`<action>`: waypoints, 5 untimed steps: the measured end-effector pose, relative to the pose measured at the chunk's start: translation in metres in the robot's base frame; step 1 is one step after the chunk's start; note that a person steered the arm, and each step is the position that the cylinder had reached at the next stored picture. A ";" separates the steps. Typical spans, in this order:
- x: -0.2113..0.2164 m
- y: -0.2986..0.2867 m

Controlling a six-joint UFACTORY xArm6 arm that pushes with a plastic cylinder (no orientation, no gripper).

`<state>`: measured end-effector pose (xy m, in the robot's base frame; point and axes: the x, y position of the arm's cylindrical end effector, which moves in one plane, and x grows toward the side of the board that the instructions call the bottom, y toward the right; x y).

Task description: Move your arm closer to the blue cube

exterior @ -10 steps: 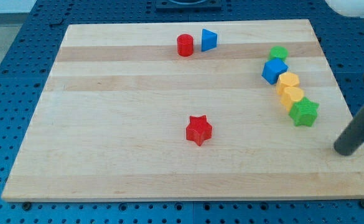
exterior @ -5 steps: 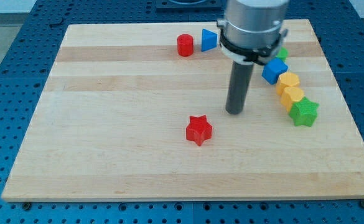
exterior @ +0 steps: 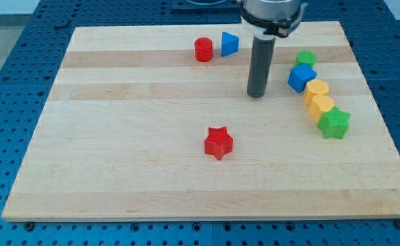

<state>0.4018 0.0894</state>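
The blue cube (exterior: 300,78) lies near the board's right edge, at the upper end of a chain of blocks. My tip (exterior: 256,95) rests on the board to the cube's left and slightly lower, a short gap apart from it. The dark rod rises from the tip toward the view's top.
A green block (exterior: 306,59) sits just above the cube. Two yellow blocks (exterior: 318,98) and a green star (exterior: 334,123) trail below it. A red cylinder (exterior: 203,50) and a blue triangle (exterior: 230,44) lie at the top centre. A red star (exterior: 218,143) lies mid-board.
My tip came in from the board's right edge to the middle, then slid up toward the view's top, ending left of the blue cube. No block has moved.
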 end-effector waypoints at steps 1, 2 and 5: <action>0.007 0.010; 0.002 0.027; -0.006 0.071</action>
